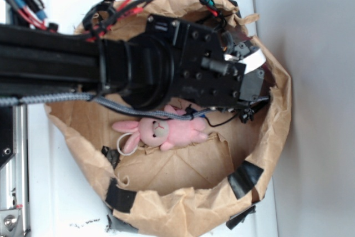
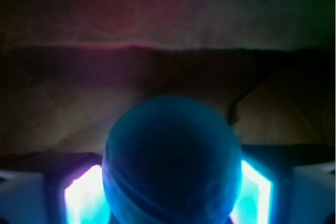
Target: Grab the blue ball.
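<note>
In the exterior view the black arm (image 1: 83, 59) reaches in from the left edge of the white tabletop (image 1: 61, 203) and ends over a crumpled brown paper bag (image 1: 183, 203) whose rolled-down walls form a shallow nest, patched with black tape (image 1: 119, 197) along the near rim. Red and blue cables (image 1: 138, 1) run along the arm toward the far edge. Just below the wrist housing a pink plush bunny (image 1: 163, 131) lies on its back on the paper floor, ears pointing toward the left edge, feet toward the right. The gripper (image 1: 252, 76) sits at the right end of the arm, deep inside the nest near the bag's right wall; from this angle the arm's body hides whatever lies between its fingers.

The wrist view settles that. The blue ball (image 2: 172, 163) fills the lower middle of the picture, sitting squarely between the two fingers (image 2: 84, 200), which glow pale on its left and right flanks. Each finger appears pressed against, or at least touching, the ball's side, with no visible gap, so the gripper is closed around the ball at roughly the ball's own width. Beyond the ball, dim brown paper (image 2: 168, 24) with a horizontal crease rises as the bag's wall.
</note>
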You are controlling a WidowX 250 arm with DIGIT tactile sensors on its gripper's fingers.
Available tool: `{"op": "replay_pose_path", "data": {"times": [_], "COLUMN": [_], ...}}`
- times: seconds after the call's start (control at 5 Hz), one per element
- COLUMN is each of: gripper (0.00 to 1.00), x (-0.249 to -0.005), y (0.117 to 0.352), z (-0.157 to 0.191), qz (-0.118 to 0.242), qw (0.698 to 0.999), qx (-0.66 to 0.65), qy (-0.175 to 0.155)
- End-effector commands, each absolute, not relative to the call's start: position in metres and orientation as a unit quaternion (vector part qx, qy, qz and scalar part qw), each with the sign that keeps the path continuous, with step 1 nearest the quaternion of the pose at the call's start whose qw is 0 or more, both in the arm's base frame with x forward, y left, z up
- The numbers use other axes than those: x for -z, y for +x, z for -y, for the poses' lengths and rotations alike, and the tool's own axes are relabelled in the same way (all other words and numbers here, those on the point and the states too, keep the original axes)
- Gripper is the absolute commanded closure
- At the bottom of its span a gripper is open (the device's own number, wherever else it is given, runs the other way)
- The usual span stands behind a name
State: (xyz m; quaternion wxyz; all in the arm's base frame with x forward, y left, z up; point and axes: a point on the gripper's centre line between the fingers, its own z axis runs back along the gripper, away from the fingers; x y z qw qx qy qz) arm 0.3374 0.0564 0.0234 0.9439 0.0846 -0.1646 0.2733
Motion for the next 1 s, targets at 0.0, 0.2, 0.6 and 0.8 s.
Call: {"op": "replay_pose_path", "data": {"times": [0.0,0.2,0.6,0.8], "gripper": [1.00,1.00,1.00,1.00], "x": [-0.056,-0.081,-0.130,-0.133], "y": [0.335,0.326,0.303,0.295], "z": [-0.053,-0.048,-0.037,-0.034], "qz": [0.193,0.129,0.004,-0.009], "qw": [0.951,0.980,0.997,0.997], "qx": [-0.238,-0.148,-0.045,-0.029], "qy": [0.050,0.029,0.062,0.074]}}
